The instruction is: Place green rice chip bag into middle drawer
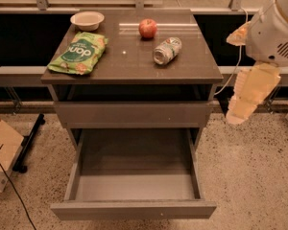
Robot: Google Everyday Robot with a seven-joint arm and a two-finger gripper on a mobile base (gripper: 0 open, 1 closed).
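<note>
The green rice chip bag (79, 52) lies flat on the left side of the brown cabinet top (129, 63), just in front of a small bowl. The middle drawer (134, 176) is pulled fully open below a shut grey drawer front (133, 113), and it is empty inside. My gripper (249, 92), cream-coloured under a white arm housing (273, 30), hangs in the air to the right of the cabinet, above the height of the cabinet top, well away from the bag. It holds nothing that I can see.
On the cabinet top stand a white bowl (87, 19) at the back left, a red apple (148, 28) at the back middle and a silver-green can (167, 50) on its side. A cardboard box (2, 152) sits on the floor at the left. A railing runs behind.
</note>
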